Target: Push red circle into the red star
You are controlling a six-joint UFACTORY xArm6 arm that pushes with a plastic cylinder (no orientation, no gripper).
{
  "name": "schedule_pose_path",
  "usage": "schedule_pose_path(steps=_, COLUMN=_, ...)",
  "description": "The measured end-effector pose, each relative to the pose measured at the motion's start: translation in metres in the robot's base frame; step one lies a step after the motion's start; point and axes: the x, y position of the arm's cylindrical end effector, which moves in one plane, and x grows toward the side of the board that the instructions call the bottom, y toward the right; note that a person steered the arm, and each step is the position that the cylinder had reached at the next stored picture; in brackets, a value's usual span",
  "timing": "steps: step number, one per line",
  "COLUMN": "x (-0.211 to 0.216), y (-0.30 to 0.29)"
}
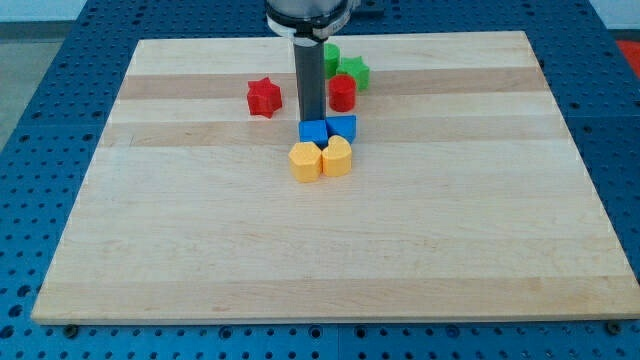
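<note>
- Step: approach. My tip (311, 117) stands just left of red circle (343, 93), between it and red star (264, 97).
- No gripper fitted; its state cannot be told.
- Next: circle round to the circle's right, push left.

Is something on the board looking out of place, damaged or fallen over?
Nothing stands out. The blocks sit flat on the board. My tip is between the red star and the red circle, just above a blue block.

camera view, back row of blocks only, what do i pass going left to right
red star → my tip → red circle → green star. A second green block peeks out behind the rod; it overlaps too much to place.
</note>
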Motion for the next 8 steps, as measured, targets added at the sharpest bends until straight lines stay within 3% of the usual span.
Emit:
schedule_pose_path(steps=4, x=-0.021, y=0.006)
schedule_pose_path(steps=6, x=-0.027, y=0.114)
schedule_pose_path(steps=8, x=-0.078, y=0.134)
